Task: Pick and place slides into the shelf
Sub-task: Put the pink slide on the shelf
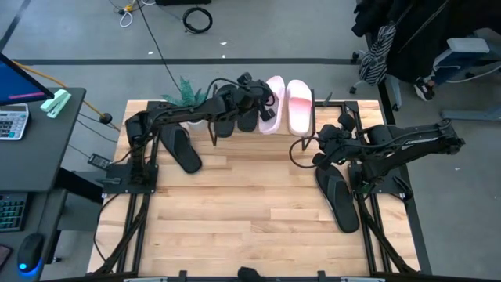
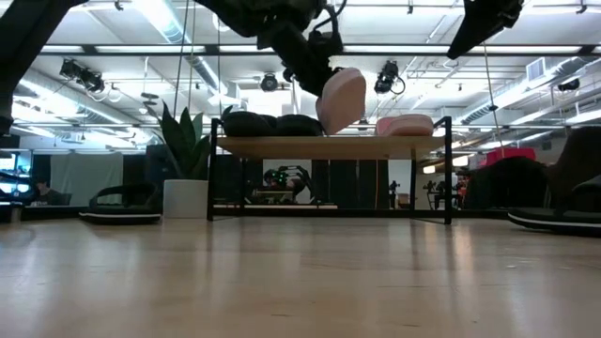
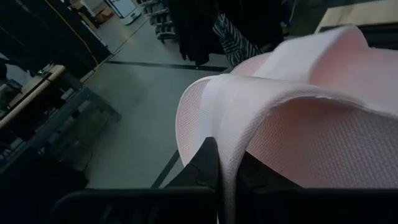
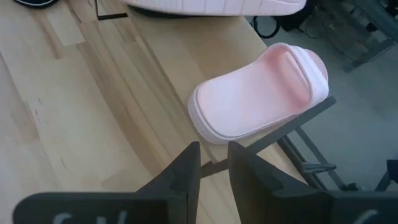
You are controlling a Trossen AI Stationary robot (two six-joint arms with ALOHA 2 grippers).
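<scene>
The shelf (image 2: 282,147) stands at the table's far edge. On its top board lie two black slides (image 1: 235,119) and one pale pink slide (image 1: 300,108). My left gripper (image 1: 262,98) is shut on a second pink slide (image 1: 272,106) and holds it over the board between the black slides and the other pink one. My right gripper (image 4: 214,165) hovers open over the table right of the shelf, with nothing between its fingers. Two more black slides lie sole down on the table, one at the left (image 1: 184,149) and one at the right (image 1: 338,196). My left gripper pinches the edge of the pink slide's wide strap (image 3: 229,140) between its two fingers. The fingers come from the table's left, slanting slightly down. The slide (image 2: 343,99) hangs tilted over the shelf's top board; whether its lower end touches the board I cannot tell.
A potted plant (image 2: 183,169) stands at the shelf's left end. Bare slatted tabletop (image 1: 250,204) fills the middle and the near side. A desk with a calculator (image 1: 12,121) is left of the table; cables and chairs lie on the floor beyond.
</scene>
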